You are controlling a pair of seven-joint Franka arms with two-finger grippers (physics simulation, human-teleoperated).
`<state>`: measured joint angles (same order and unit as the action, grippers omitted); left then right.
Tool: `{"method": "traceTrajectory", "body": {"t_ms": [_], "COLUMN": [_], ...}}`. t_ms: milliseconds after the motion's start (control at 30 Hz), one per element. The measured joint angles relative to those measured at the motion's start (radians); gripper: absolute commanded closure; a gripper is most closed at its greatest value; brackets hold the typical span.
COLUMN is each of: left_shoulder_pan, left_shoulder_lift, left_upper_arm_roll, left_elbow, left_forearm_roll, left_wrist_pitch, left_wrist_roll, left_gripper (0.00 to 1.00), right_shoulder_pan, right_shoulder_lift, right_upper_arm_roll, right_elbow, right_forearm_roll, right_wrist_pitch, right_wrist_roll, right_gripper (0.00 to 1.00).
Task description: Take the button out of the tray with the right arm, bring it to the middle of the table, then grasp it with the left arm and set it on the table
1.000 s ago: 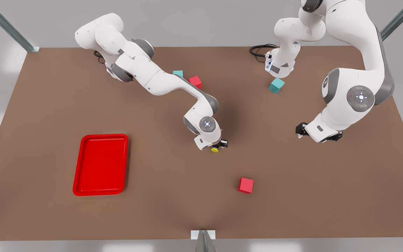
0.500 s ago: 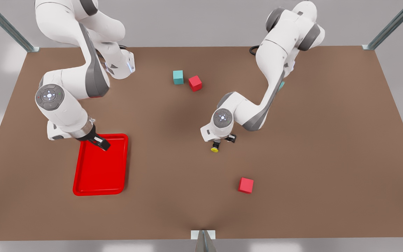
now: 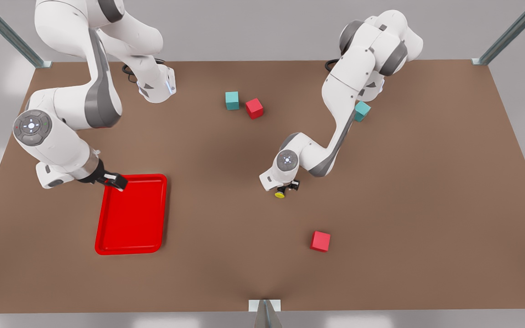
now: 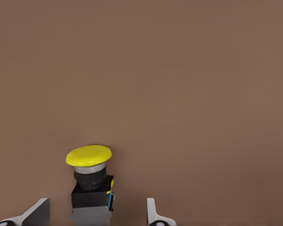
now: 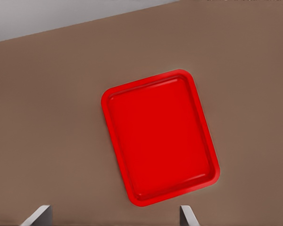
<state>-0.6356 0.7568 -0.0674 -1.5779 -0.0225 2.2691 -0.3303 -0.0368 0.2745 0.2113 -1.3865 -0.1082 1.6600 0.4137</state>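
Note:
The button (image 3: 280,194), a dark body with a yellow cap, sits at the middle of the brown table (image 3: 381,205). My left gripper (image 3: 287,187) hangs right over it. In the left wrist view the button (image 4: 88,156) stands between the spread fingertips (image 4: 37,212) of the left gripper (image 4: 96,214), with a gap on each side. The red tray (image 3: 130,214) lies at the front view's left with nothing in it. My right gripper (image 3: 115,181) hovers open over its far left corner. The right wrist view looks down on the tray (image 5: 160,136) past the right gripper (image 5: 113,215).
A red cube (image 3: 320,241) lies near the table's front, right of the button. A teal cube (image 3: 232,100) and a red cube (image 3: 254,108) sit together at the back. Another teal cube (image 3: 362,111) peeks out behind the left arm.
A second ago the right gripper held the button at the middle; it has let go and swung back over the tray. The left arm came in and now has its fingers around the button.

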Motion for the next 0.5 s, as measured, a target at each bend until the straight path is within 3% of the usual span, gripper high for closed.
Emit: {"method": "traceTrajectory", "body": {"t_ms": [367, 433, 500], "left_shoulder_pan": [0.001, 0.001, 0.005], "left_shoulder_lift": [0.046, 0.046, 0.047], "left_upper_arm_roll": [-0.001, -0.001, -0.002], "left_elbow": [-0.001, -0.001, -0.001], "left_forearm_roll": [-0.004, -0.004, -0.004], "left_wrist_pitch": [0.044, 0.047, 0.049], "left_wrist_roll": [0.029, 0.032, 0.036], "left_gripper": [0.01, 0.21, 0.24], "right_shoulder_pan": [0.000, 0.000, 0.001], "right_shoulder_lift": [0.000, 0.000, 0.000], "right_upper_arm_roll": [0.000, 0.000, 0.000], "right_elbow": [0.001, 0.001, 0.001], "right_forearm_roll": [-0.002, -0.002, -0.002], "right_wrist_pitch": [-0.005, -0.005, -0.006], "right_wrist_roll": [-0.109, -0.123, -0.135], "right_gripper": [0.00, 0.00, 0.00]}}
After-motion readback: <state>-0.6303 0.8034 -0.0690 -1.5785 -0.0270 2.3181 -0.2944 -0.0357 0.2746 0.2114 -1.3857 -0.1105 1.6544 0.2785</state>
